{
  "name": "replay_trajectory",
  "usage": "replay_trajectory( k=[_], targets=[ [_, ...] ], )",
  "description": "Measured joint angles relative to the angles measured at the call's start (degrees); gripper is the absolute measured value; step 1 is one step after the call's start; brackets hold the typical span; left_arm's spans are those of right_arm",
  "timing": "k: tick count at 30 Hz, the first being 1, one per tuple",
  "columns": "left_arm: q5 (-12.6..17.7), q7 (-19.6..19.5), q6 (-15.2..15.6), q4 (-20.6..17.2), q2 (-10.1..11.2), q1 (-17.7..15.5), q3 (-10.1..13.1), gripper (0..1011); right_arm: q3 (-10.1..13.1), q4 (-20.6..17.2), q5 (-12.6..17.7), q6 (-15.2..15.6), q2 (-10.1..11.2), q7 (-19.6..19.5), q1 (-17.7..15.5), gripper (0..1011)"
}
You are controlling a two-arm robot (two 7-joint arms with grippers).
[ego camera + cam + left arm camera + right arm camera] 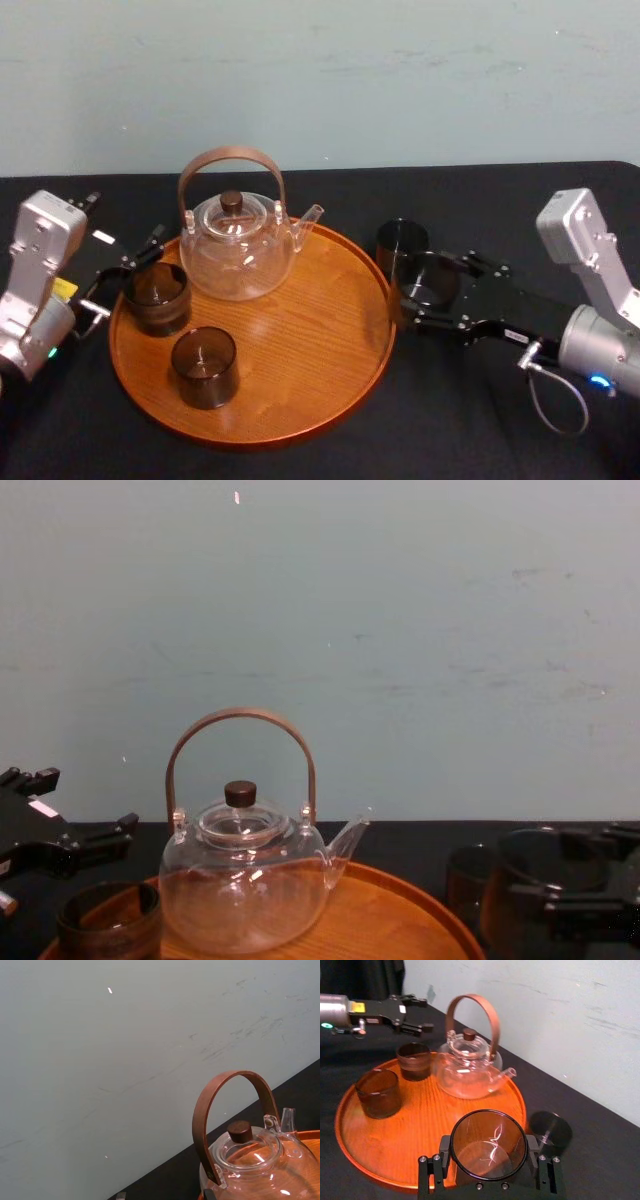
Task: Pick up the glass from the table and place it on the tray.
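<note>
So: glass pinched, carry onto the tray comes next.
The right gripper [415, 290] is clamped on the glass [428, 282] right of ctr in the head view, just off the right edge of the tray [300, 340] & over the black counter [480, 420]; it's already lifted clear. For a clean placement I'd hold it high enough to clear the low rim, keep it upright, and travel left w/o clipping the spare glass [401, 240] just above it in frame. Aim for the bare wood at the tray's lower right, away from the teapot [238, 250] spout, the left tray glass [157, 297] & the front tray glass [204, 366]. Set it flat before releasing; glass walls, so don't squeeze harder. The left gripper [125, 272], fingers spread, sits idle at the tray's left edge.
</note>
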Motion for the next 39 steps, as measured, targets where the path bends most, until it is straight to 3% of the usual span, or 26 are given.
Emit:
replay_trajectory(
  k=[21,39],
  targets=[
    [0.00,0.00,0.00,0.00,0.00,0.00,0.00,1001,-9.06,1.24,-0.18,-0.31,-2.09,3.33,6.04,904],
    [0.00,0.00,0.00,0.00,0.00,0.00,0.00,1001,-14.07,6.22,-0.44,-0.70,-4.31,5.16,9.81,904]
  ],
)
